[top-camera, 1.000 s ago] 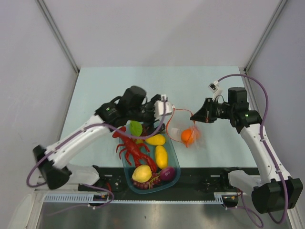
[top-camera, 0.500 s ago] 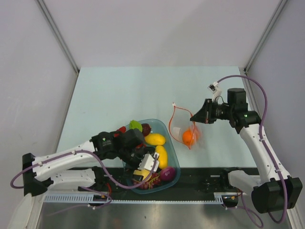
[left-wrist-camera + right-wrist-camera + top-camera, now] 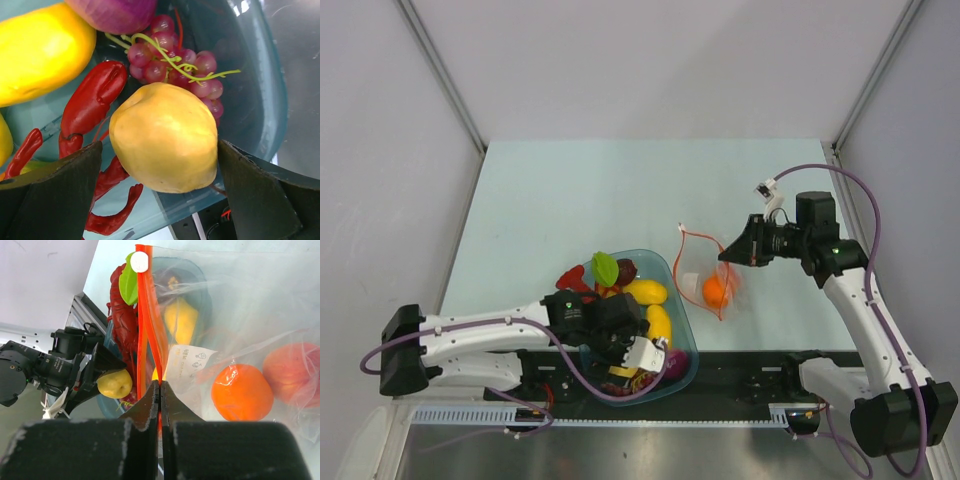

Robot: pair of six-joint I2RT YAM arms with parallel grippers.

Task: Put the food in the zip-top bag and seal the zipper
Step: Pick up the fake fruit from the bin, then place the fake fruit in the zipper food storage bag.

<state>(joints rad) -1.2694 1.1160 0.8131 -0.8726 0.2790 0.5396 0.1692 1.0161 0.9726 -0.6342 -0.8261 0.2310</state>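
A round yellow fruit [image 3: 165,137] of the food lies at the near end of the blue tub [image 3: 688,325]. My left gripper [image 3: 160,195] is open and straddles this fruit, one finger on each side; in the top view the left gripper [image 3: 632,362] sits low in the tub. The zip-top bag [image 3: 705,275] hangs clear of the table with an orange [image 3: 242,392] and a peach [image 3: 295,370] inside. My right gripper [image 3: 160,385] is shut on the zipper [image 3: 145,315], the red strip, whose mouth gapes open towards the tub.
The tub also holds a red lobster [image 3: 95,100], red grapes [image 3: 175,65], a purple piece [image 3: 115,12], yellow mangoes [image 3: 645,292] and a green leaf [image 3: 605,268]. The tub stands at the table's near edge, just left of the bag.
My left arm left the bag's mouth, swung back to the near end of the tub and lowered its open gripper around the yellow fruit. The right gripper kept the bag in place.
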